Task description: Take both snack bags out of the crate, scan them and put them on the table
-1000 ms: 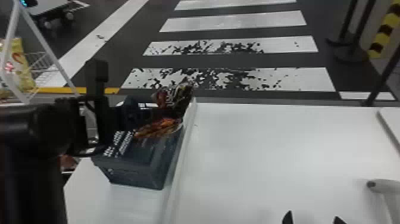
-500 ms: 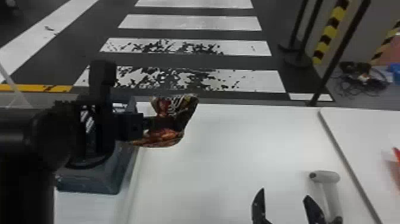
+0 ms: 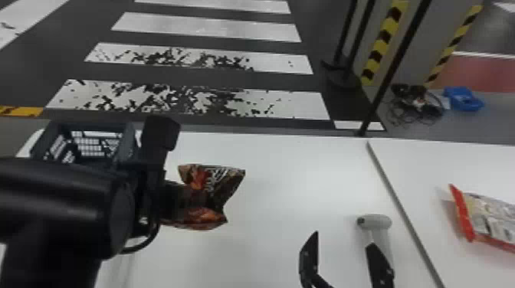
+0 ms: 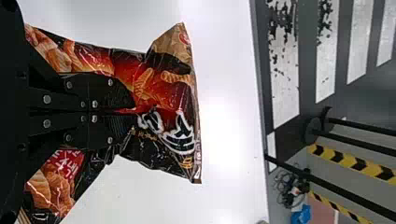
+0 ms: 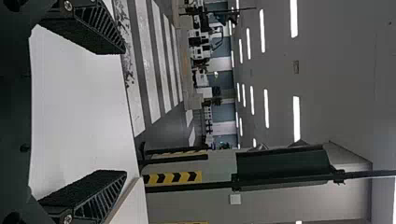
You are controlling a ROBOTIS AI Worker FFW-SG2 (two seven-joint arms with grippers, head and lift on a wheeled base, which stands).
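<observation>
In the head view my left gripper [image 3: 174,199] is shut on a dark red-and-black snack bag [image 3: 214,187], held over the white table right of the crate [image 3: 128,141]. The left wrist view shows the left gripper [image 4: 128,112] pinching the creased middle of the bag [image 4: 161,88]. My right gripper [image 3: 345,264] stands at the front edge with its fingers apart; in the right wrist view the right gripper [image 5: 123,112] has nothing between its fingers. A grey-white scanner [image 3: 373,222] lies beside it, partly behind one finger. Another snack bag [image 3: 494,220], red and pale, lies at the far right.
The white table [image 3: 276,153] has a seam [image 3: 398,199] between the scanner and the red bag. A black post [image 3: 394,69] rises beyond the back edge, with cables [image 3: 415,103] on the floor behind.
The left gripper has carried the dark bag away from the crate, to the right. The head view has turned rightward, bringing the red-edged bag into sight.
</observation>
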